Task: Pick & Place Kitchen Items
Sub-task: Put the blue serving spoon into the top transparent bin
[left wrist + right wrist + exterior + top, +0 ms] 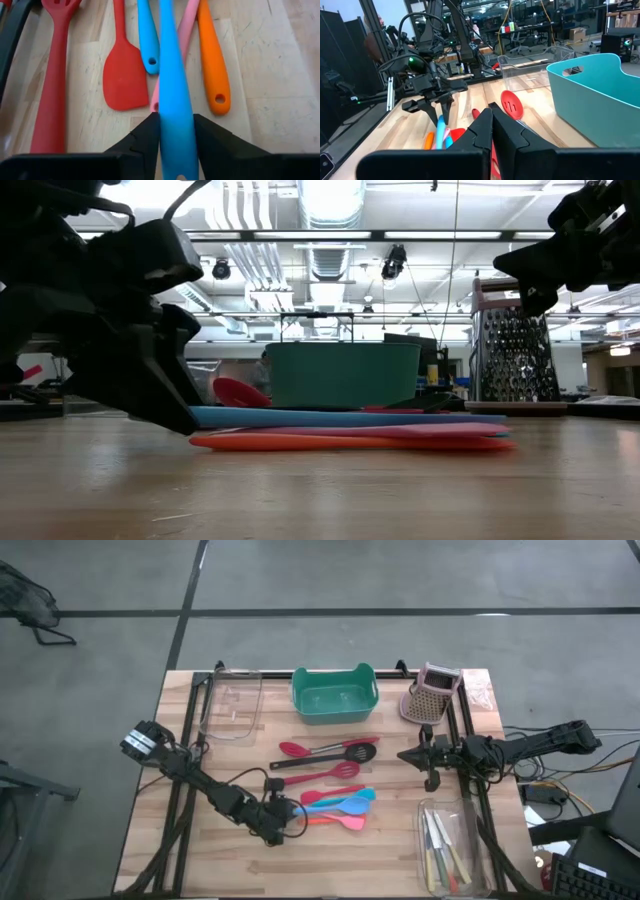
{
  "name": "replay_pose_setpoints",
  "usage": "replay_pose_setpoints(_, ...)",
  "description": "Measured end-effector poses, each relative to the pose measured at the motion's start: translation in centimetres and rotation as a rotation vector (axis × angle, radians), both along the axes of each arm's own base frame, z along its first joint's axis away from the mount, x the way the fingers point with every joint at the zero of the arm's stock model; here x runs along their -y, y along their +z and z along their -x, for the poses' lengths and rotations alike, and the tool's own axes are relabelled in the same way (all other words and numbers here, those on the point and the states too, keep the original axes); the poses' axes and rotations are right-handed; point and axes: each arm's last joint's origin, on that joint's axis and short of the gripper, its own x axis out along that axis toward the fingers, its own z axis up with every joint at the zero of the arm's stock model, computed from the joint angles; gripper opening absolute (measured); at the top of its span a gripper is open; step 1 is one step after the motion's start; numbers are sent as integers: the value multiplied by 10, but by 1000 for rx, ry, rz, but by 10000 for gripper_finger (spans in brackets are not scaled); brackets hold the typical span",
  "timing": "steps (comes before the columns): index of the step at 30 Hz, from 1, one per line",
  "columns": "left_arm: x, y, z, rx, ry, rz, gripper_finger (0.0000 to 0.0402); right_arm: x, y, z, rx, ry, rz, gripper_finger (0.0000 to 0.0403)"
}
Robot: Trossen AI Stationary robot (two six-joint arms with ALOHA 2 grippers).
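Several silicone spatulas, blue, pink and orange, lie side by side in the table's near middle. My left gripper is at their handle ends, shut on one blue spatula. Beyond them lie a red spatula, a red slotted turner, a red spoon and a black slotted spoon. My right gripper is shut and holds nothing. It hangs raised over the table's right part, beside the utensils' far ends. My left gripper pinches the blue spatula's handle near its free end between its two fingers, which lie across it. The fingers point down from above, slanting from the table's left. The spatula lies about level on top of the pink and orange ones.
A teal tub stands at the far middle, with a pinkish-framed box grater to its right. One clear container sits far left. Another clear container, near right, holds pale-handled utensils. Bare wood lies near the front edge.
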Motion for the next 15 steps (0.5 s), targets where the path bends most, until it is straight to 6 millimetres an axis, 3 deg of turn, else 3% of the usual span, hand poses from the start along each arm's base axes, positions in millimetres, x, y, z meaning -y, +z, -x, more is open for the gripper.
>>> replay_pose_setpoints(3, 0, 0, 0, -1, -1, -3, 96, 0, 0, 0, 0, 0, 0, 9)
replay_pose_setpoints(15, -1, 8, 2, 15, -8, -27, 96, 0, 0, 0, 0, 0, 0, 9)
